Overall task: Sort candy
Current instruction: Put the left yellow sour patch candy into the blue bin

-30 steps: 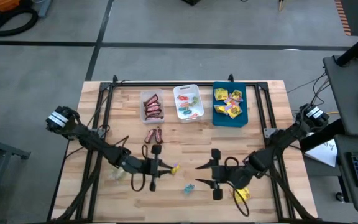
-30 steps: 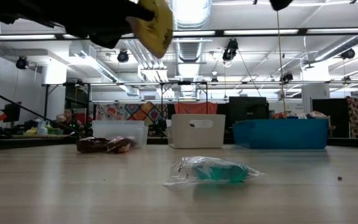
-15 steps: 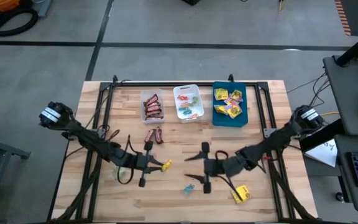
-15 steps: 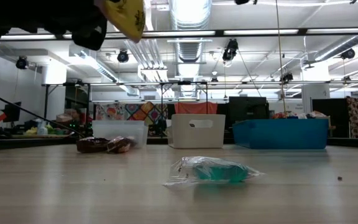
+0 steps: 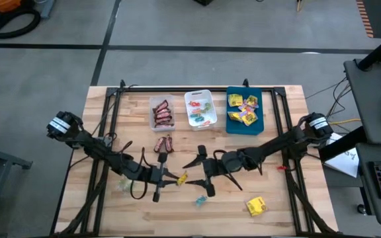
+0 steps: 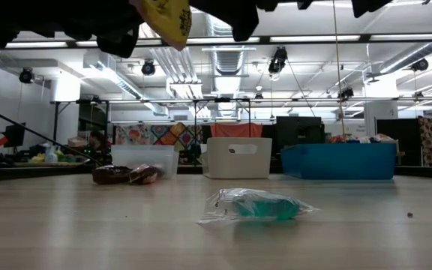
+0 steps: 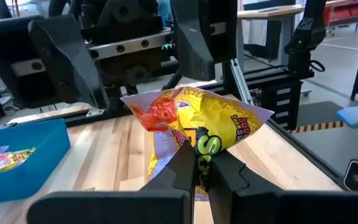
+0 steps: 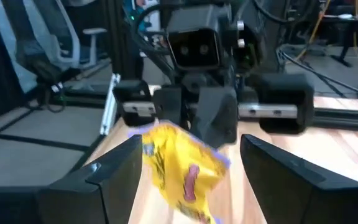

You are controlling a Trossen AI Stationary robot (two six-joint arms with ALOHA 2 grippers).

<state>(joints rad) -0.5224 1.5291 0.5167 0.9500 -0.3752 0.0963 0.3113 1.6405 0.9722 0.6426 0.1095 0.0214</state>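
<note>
My left gripper (image 5: 169, 177) is shut on a yellow square packet with red marks (image 5: 182, 178), held above the table's middle near part. My right gripper (image 5: 202, 174) faces it, open, with one finger on each side of the packet (image 8: 182, 171) and apart from it. A second yellow packet (image 5: 256, 206) lies flat near the table's near right. A teal piece in clear wrap (image 6: 257, 205) lies on the wood near the grippers. Two dark red-brown bars (image 5: 163, 143) lie in front of the clear tray. My left gripper (image 7: 202, 163) pinches the yellow packet by the middle of its near edge (image 7: 197, 144) between its two fingertips. The fingers come level from the table's left. The packet is lifted clear and sticks out crumpled beyond the fingertips (image 6: 167, 16).
Three trays stand in a row at the far side: a clear one (image 5: 162, 113) with dark bars, a white one (image 5: 200, 109) with small colourful pieces, a blue one (image 5: 244, 111) with yellow packets. A black frame runs along the table's far and side edges.
My right gripper has moved toward the table's left, up to the left gripper's packet, and now straddles it; this fully uncovered the second yellow packet. My left gripper has kept its hold and raised the packet a little.
</note>
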